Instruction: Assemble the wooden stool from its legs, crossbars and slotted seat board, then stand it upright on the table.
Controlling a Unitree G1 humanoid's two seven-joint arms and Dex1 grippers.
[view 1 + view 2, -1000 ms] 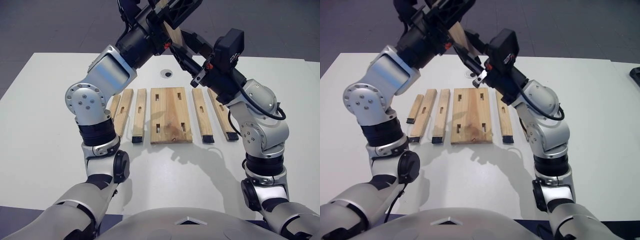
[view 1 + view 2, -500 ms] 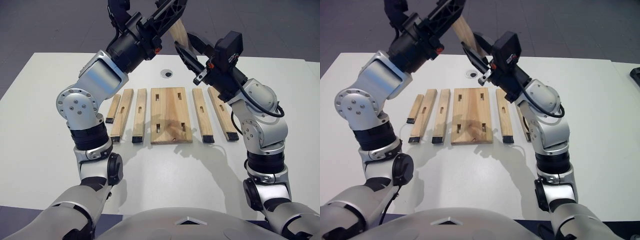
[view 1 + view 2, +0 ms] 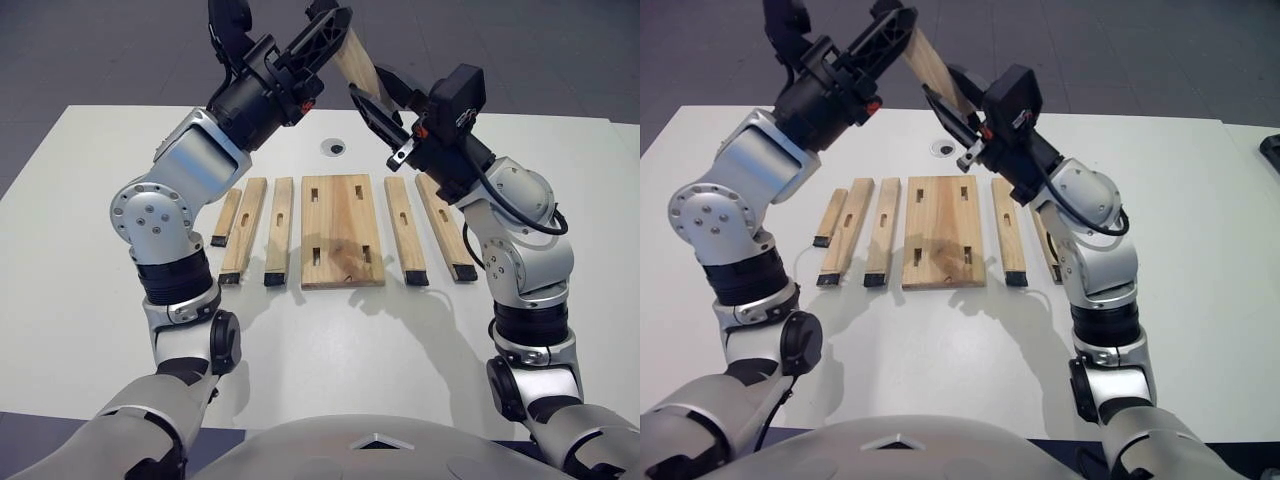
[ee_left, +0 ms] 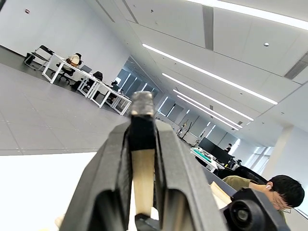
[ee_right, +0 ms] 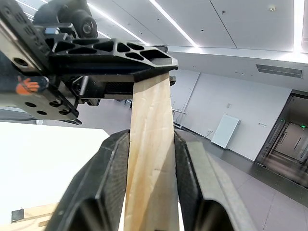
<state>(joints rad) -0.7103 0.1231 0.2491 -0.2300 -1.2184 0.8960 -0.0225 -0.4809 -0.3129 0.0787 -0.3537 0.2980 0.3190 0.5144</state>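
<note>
Both grippers share one pale wooden slat [image 3: 352, 62]
Above the far edge of the square slotted wooden seat board [image 3: 342, 231], the left gripper [image 3: 338, 22] clamps the slat's upper end and the right gripper [image 3: 368, 86] pinches its lower end. Spare slats [image 3: 280, 230] lie flat beside the board.

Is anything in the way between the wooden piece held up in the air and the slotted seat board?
Nothing visible. The wooden piece, gripped by the left tool and right tool, hangs above the table; the seat board lies bare, other pieces beside it.
</note>
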